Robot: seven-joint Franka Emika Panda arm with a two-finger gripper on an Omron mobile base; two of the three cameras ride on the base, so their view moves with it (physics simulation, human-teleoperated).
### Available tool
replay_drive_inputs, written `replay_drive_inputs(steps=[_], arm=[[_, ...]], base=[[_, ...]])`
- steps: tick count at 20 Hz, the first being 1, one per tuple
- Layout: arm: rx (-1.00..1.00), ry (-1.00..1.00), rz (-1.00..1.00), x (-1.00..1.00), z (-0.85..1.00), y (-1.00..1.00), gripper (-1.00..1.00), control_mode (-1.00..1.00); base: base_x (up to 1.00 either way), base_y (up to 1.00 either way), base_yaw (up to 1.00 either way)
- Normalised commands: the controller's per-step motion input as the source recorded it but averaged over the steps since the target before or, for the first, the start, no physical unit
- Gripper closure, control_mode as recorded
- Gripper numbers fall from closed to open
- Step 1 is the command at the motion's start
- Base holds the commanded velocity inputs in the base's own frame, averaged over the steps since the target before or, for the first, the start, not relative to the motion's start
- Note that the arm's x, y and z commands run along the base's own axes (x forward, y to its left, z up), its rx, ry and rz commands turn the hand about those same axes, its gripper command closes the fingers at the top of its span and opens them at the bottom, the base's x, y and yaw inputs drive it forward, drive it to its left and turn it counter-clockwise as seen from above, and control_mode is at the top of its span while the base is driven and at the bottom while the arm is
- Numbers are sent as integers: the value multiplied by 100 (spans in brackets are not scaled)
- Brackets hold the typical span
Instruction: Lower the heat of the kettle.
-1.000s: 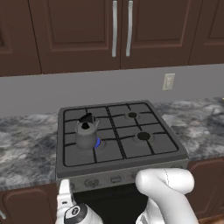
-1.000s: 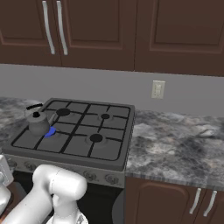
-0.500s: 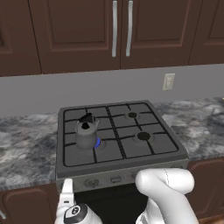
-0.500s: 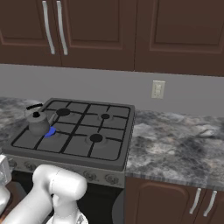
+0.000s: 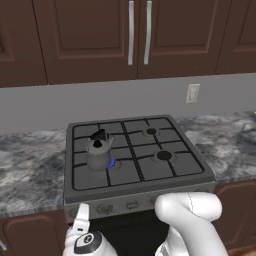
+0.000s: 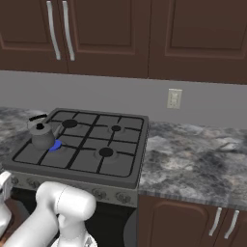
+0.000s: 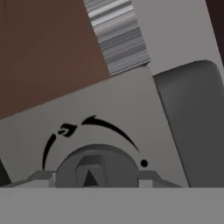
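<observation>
- Kettle (image 5: pixel 99 152) standing upright on the stove's (image 5: pixel 187 176) front-left burner, a blue flame (image 5: pixel 112 163) licking out at its base, so burner judged lit and heat not yet lowered
- Same kettle (image 6: pixel 42 135) sitting at the stove's near-left corner in the right base view, well above the row of knobs on the stove's front panel
- Gripper (image 5: pixel 81 220) hanging low against the stove's front panel at its left end, just under the kettle's burner; placed there, presumably, because the leftmost knob governs that burner
- Hand view pressed close to the stove's front panel: round grey knob (image 7: pixel 97 168) with a raised central ridge, a curved black arrow and dot marked above it, knob dead ahead of the jaws
- Dark rounded edge (image 7: pixel 192 127) just right of the knob, likely the stove's cooktop rim
- Jaws: cannot tell how far apart; fingertips hidden at the frame bottom, contact with the knob unclear
- Brown cabinet front (image 7: pixel 43 48) beyond the stove's panel, grey marbled worktop (image 5: pixel 30 170) to either side of the stove
</observation>
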Motion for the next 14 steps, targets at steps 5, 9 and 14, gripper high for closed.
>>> replay_drive_inputs(steps=[5, 9, 14], arm=[[20, 0, -1, 0, 0, -6, 100, -100], [18, -2, -2, 0, 0, -7, 100, -100], [21, -2, -3, 0, 0, -10, 100, -100]], base=[[0, 0, 0], [0, 0, 0], [0, 0, 0]])
